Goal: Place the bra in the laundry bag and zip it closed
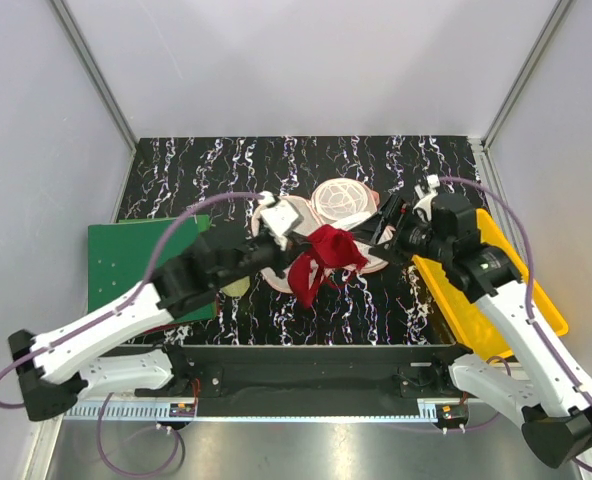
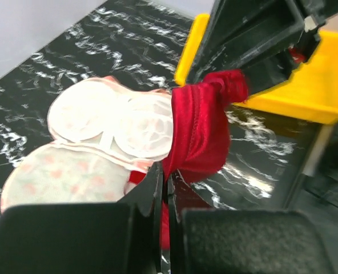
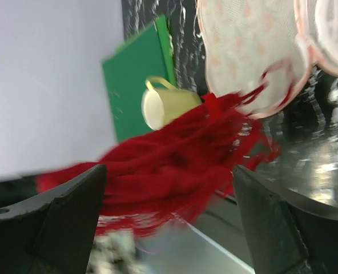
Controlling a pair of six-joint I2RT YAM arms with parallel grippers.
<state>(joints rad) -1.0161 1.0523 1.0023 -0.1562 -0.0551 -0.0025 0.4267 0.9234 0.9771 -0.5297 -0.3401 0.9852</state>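
The red lacy bra point(image 1: 328, 254) hangs above the dark marbled table, just in front of the laundry bag point(image 1: 342, 198). The bag lies open with its white mesh lining up. My left gripper point(image 1: 279, 246) is shut on one edge of the bra point(image 2: 198, 131) and holds it up next to the bag point(image 2: 100, 123). My right gripper point(image 1: 381, 233) is wide open. The bra's other end point(image 3: 174, 165) lies bunched between its fingers point(image 3: 72, 200), which are not closed on it. The bag's peach patterned half point(image 3: 243, 45) shows beyond.
A yellow plastic tray point(image 1: 501, 285) stands at the right under my right arm. A green board point(image 1: 141, 262) lies at the left with a pale yellow cup point(image 1: 236, 287) at its edge; the cup also shows in the right wrist view point(image 3: 166, 103). White walls enclose the table.
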